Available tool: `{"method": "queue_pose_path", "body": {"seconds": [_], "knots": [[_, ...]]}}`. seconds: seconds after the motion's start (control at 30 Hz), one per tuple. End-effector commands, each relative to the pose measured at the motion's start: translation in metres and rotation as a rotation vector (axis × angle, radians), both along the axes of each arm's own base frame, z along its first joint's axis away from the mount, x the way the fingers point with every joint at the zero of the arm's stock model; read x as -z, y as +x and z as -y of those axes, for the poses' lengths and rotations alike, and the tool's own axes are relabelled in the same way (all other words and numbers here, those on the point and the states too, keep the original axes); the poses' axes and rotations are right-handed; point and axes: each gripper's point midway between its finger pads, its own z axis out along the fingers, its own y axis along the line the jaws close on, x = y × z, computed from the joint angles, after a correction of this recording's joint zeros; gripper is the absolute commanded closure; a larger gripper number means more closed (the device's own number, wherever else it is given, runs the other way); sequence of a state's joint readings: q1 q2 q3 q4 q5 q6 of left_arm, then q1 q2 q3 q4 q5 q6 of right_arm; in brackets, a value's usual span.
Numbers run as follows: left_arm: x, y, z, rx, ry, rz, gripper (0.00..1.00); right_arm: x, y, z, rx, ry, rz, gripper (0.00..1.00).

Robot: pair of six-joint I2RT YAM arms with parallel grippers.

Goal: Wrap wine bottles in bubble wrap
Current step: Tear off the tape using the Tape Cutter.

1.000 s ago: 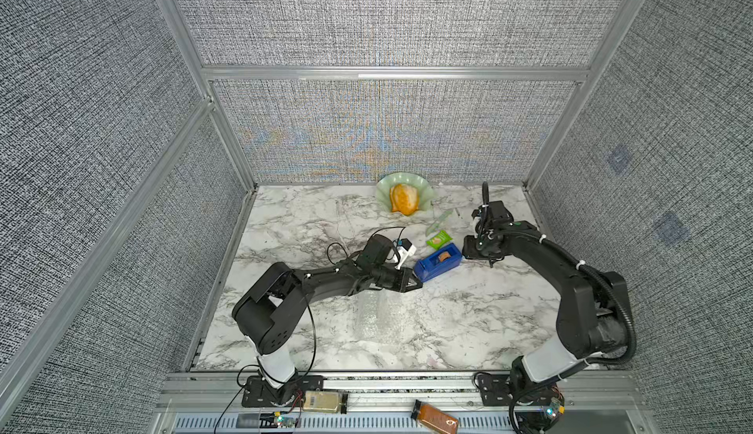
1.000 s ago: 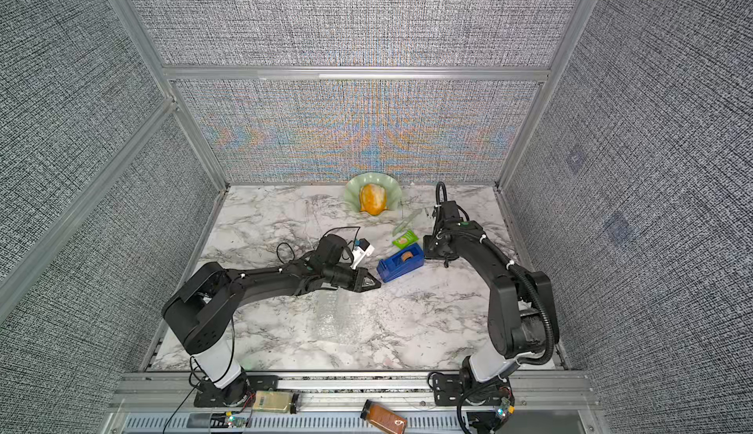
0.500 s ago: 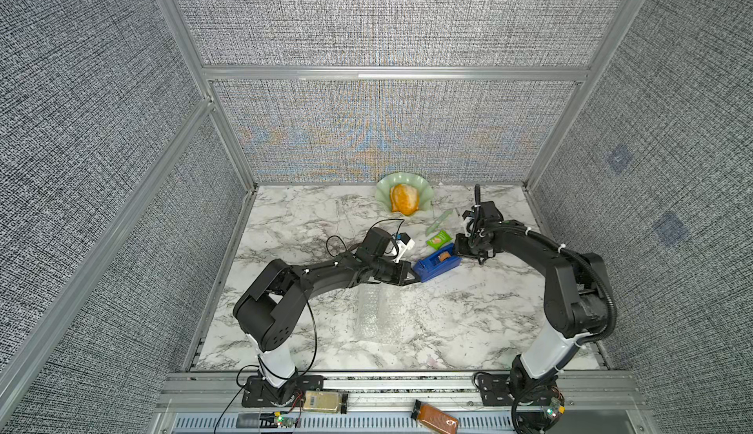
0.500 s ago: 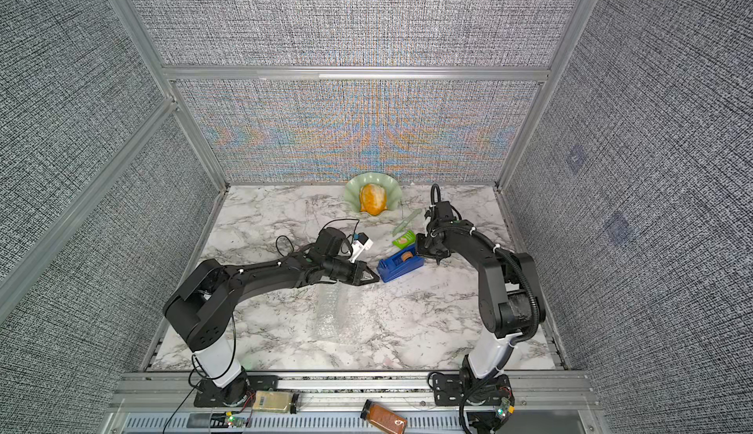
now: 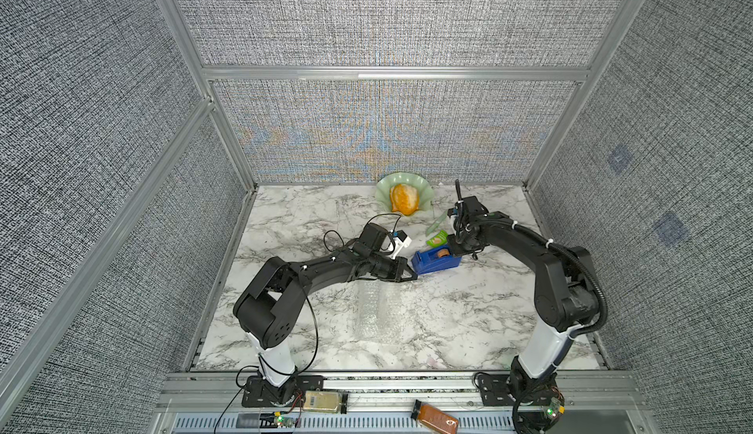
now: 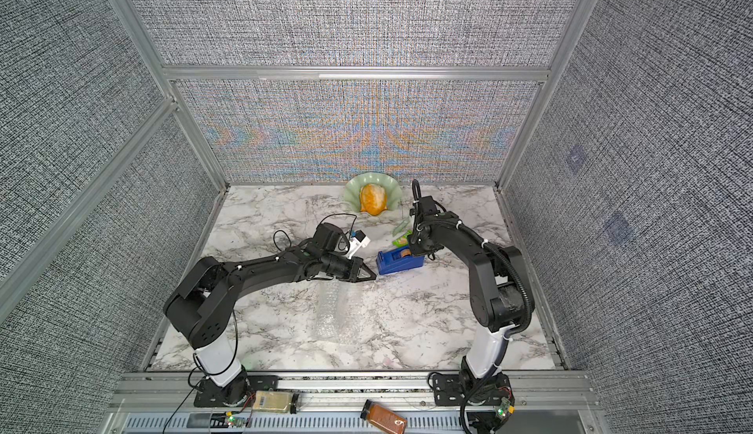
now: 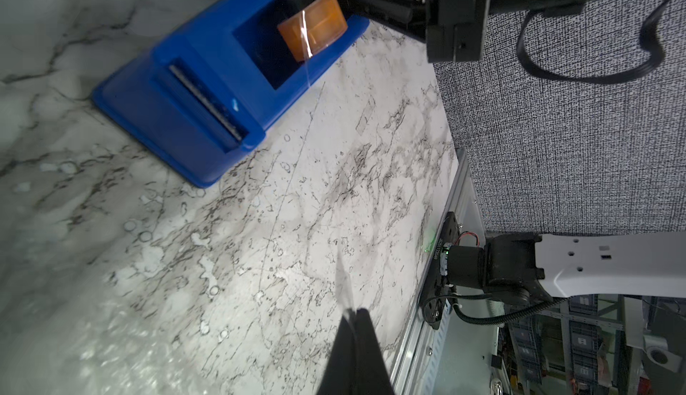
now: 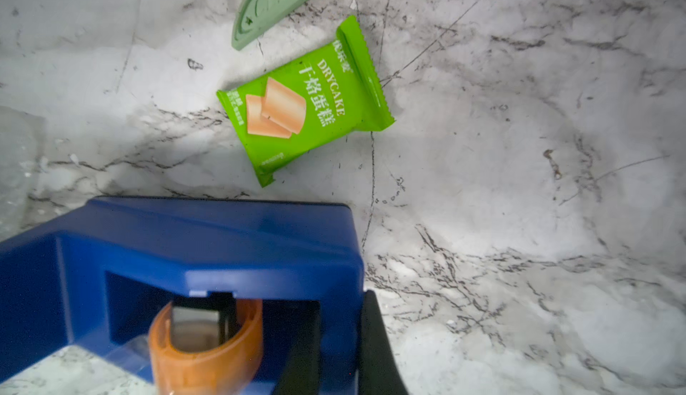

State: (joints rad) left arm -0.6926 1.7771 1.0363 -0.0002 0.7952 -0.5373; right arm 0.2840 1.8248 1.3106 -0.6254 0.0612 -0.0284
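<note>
Tape (image 7: 343, 285), pinched in closed left jaws, may twist or snap if pulled hard; right jaws clamp dispenser (image 8: 222, 241) wall, and if grip slips, dispenser slides toward wrap (image 5: 379, 313).

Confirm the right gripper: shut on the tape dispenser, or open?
Shut on the tape dispenser. In the right wrist view, the right gripper clamps its side wall, one finger inside, one outside.

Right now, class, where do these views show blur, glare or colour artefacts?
Both top views: rainbow moiré on the grey woven back wall; left wrist view: clear bubble wrap sheet blurred, bright glint across the orange tape roll; right wrist view: that roll soft, green snack packet sharp.
</note>
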Motion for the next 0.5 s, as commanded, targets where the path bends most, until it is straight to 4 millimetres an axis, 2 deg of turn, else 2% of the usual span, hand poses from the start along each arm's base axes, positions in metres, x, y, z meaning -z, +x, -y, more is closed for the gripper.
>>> {"method": "queue_pose_path", "body": {"seconds": [0.0, 0.47], "knots": [[0.001, -0.005, -0.006, 0.023, 0.005, -0.005, 1.00, 0.015, -0.013, 0.022, -0.116, -0.218, -0.070, 1.00], [0.029, -0.002, -0.023, -0.027, 0.078, -0.089, 1.00, 0.012, -0.021, -0.003, -0.417, -0.357, -0.010, 1.00]]}}
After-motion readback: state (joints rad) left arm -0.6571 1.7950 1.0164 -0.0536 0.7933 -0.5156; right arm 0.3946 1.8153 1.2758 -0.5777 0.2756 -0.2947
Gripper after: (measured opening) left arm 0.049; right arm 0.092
